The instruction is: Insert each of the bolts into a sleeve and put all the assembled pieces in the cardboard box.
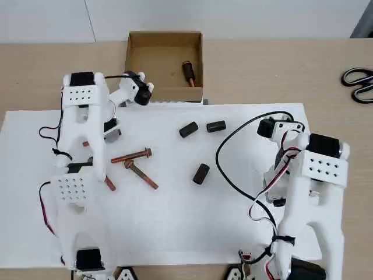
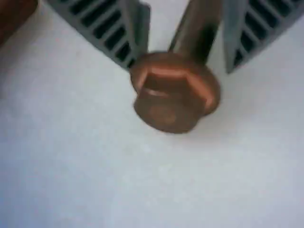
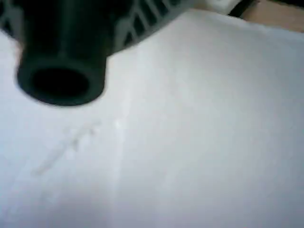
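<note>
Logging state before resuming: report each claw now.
Left claw: around a bolt, grip cannot be told.
Right claw: closed, holding a sleeve.

High camera over table [image 1: 262, 70], wrist cameras close

A wooden table [image 1: 250, 64] carries a white sheet [image 1: 175, 221] across its near part. A box [image 1: 135, 58] stands at the sheet's far edge, and scissors [image 1: 358, 83] lie far right on bare wood. On the sheet, at least three bolts [image 1: 132, 156] lie left of centre. Right of them are three sleeves [image 1: 188, 129], two farther and one nearer.
</note>
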